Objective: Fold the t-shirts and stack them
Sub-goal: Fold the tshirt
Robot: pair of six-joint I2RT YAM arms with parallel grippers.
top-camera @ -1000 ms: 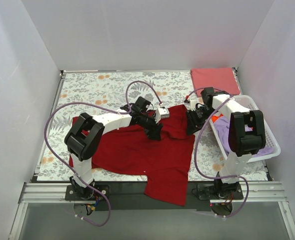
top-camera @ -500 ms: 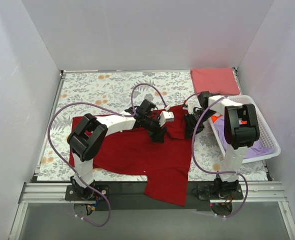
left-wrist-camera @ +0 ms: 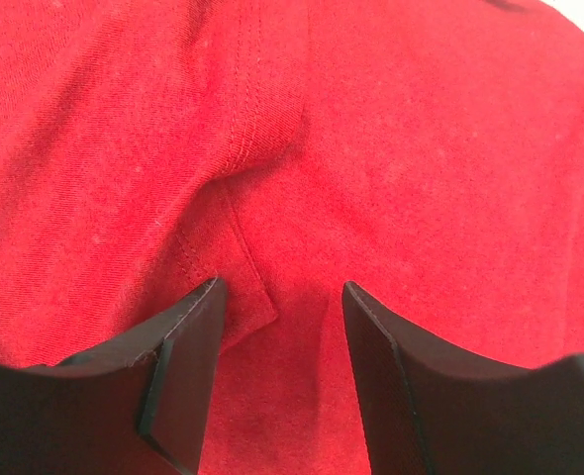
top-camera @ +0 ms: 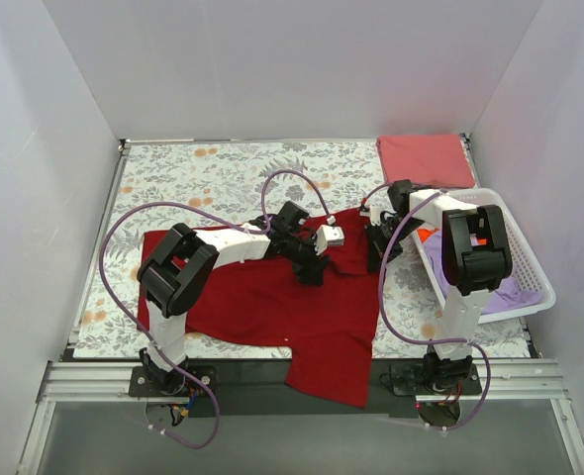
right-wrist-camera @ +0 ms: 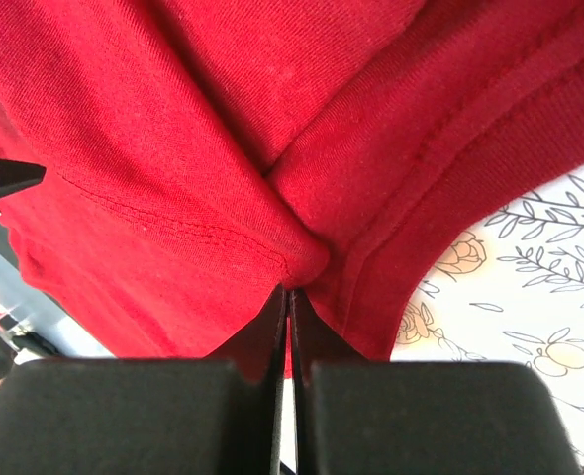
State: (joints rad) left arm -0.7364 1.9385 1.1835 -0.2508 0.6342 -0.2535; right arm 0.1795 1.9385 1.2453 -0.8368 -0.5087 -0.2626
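Now the right gripper (right-wrist-camera: 289, 292) pinches the 2 o'clock edge of the deep crimson soft fabric t-shirt (top-camera: 262, 307); left gripper (left-wrist-camera: 280, 307) half-open above its cloth

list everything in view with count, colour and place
dark red t-shirt: 1, deep red, spread mid-table, hem over the near edge
pink-red t-shirt: 1, pinkish red, folded, far right corner
purple t-shirt: 1, lavender, in the basket
orange t-shirt: 1, orange, in the basket, mostly hidden
basket: 1, white, right side of the table
floral cloth: 1, grey and orange print, covering the table
left hand: 1, black, open over the dark red t-shirt
right hand: 1, black, shut on the dark red t-shirt's edge
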